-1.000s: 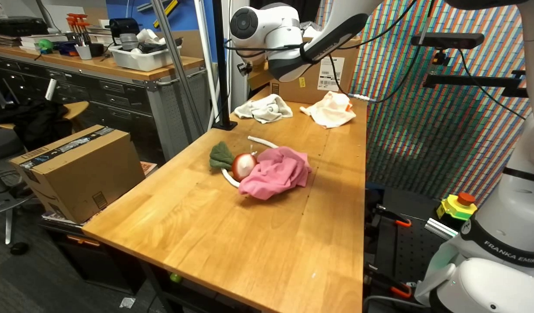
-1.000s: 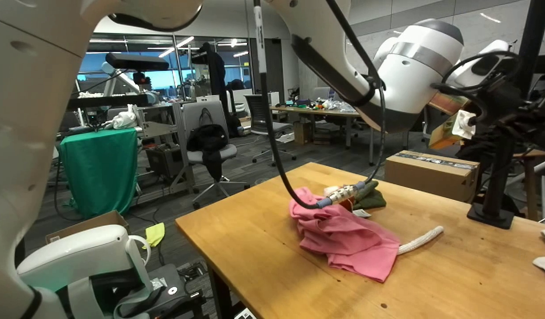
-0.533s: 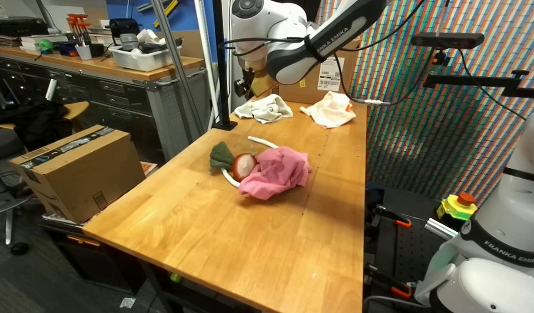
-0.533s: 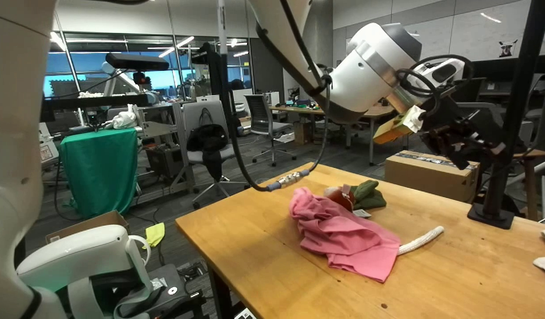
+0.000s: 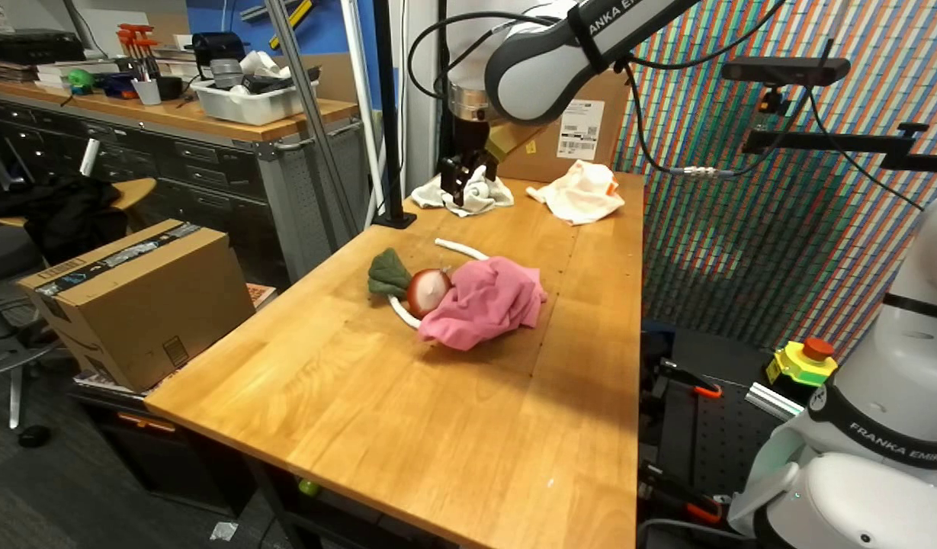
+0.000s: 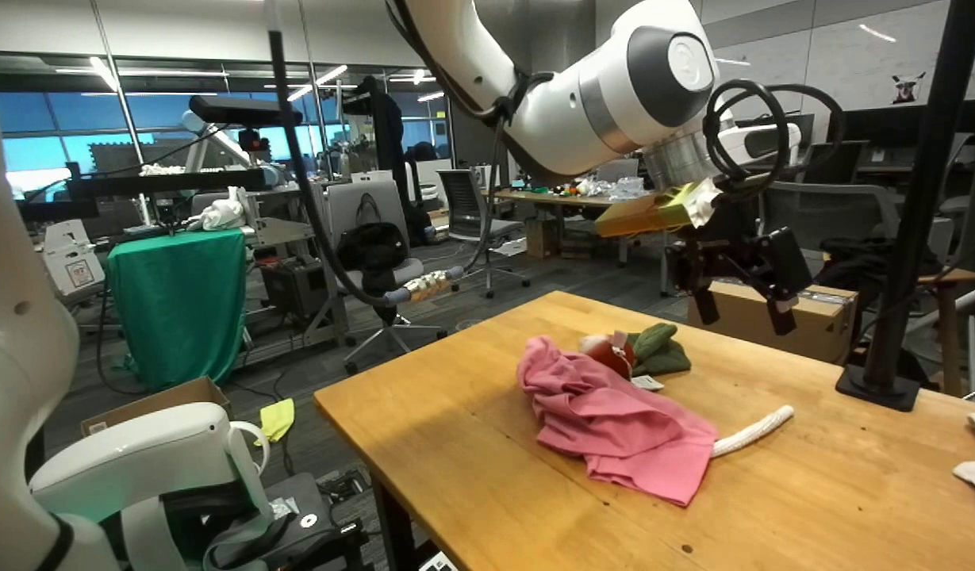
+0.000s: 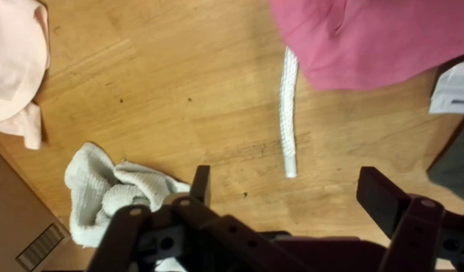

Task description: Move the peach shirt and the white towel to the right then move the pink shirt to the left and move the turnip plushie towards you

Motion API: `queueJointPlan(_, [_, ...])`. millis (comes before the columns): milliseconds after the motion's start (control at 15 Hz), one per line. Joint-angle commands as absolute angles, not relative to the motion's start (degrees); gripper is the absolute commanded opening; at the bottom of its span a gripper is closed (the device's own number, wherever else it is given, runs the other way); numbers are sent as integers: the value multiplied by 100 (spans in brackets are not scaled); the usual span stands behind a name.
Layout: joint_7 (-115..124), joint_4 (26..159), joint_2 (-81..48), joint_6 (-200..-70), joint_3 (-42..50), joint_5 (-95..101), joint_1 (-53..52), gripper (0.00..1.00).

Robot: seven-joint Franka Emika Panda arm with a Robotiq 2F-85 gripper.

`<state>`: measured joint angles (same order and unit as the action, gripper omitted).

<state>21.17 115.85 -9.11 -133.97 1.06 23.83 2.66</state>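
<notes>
The peach shirt (image 5: 582,194) and the white towel (image 5: 459,192) lie crumpled at the table's far end; in the wrist view the peach shirt (image 7: 16,68) is upper left and the towel (image 7: 90,196) lower left. The pink shirt (image 5: 487,305) lies mid-table against the turnip plushie (image 5: 428,291), partly covering it; both also show in an exterior view, shirt (image 6: 614,412) and plushie (image 6: 610,357). Only the plushie's green leaves (image 7: 456,166) and a tag show in the wrist view. My gripper (image 7: 284,185) is open, empty, pointing down above the table, the towel beside its left finger.
A white rope (image 7: 288,113) sticks out from under the pink shirt. A black pole (image 6: 884,373) stands at the table's edge near my gripper. A large cardboard box (image 5: 529,160) stands behind the cloths. Another box (image 5: 148,305) sits beyond the table's side.
The arm has swung and turned my gripper from sideways to pointing down, moving it away from the black pole and lower. The cloths, plushie and rope have not moved.
</notes>
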Motion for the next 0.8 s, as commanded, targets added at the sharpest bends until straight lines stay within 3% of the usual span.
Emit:
queueJointPlan(0, [609,12078,-411,-13076,59,1181,291,100])
queueJointPlan(733, [-1909,12099,-640,-11683,-64,-144,177,100])
